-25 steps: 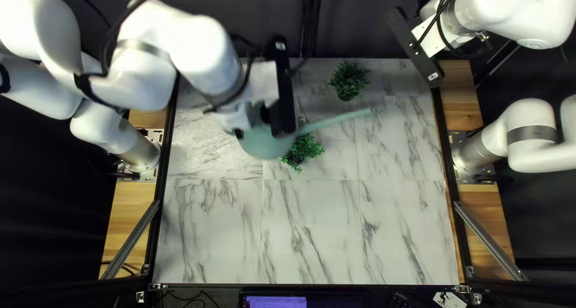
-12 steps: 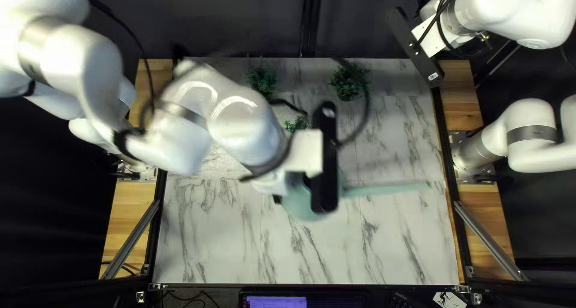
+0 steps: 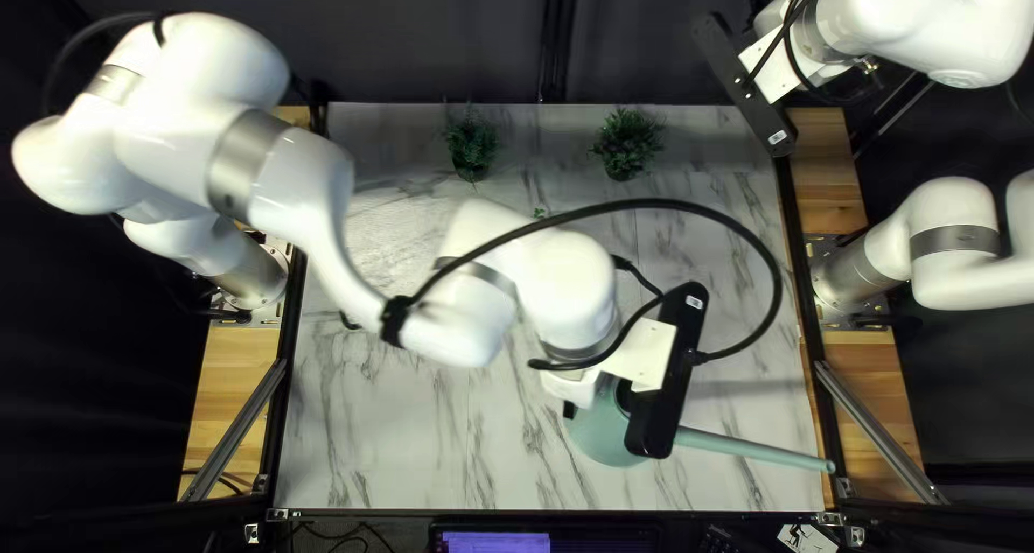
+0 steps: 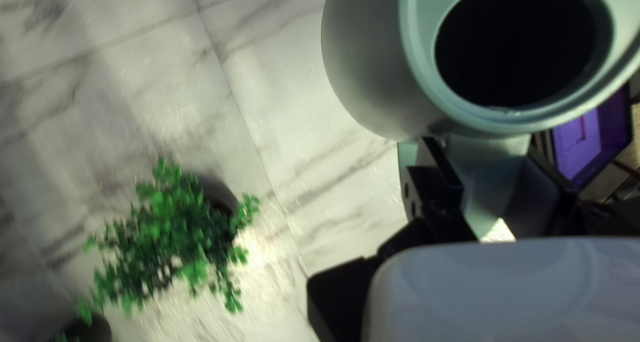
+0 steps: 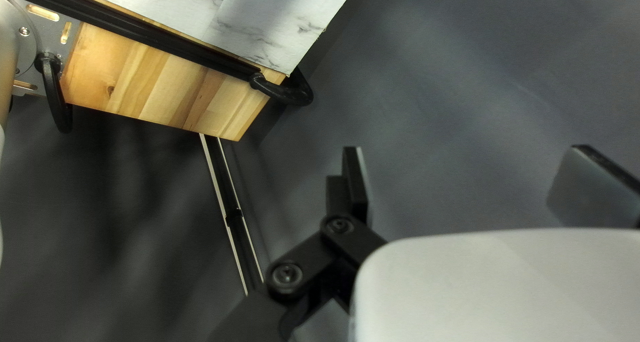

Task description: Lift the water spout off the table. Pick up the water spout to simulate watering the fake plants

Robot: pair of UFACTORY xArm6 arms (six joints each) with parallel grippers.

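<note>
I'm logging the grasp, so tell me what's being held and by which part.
The left gripper holds the watering can by its handle, close to the round opening; the right gripper is open and holds nothing.

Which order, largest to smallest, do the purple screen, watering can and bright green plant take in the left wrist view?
1. Watering can, though cut off by the view's edge
2. Bright green plant
3. Purple screen
</note>
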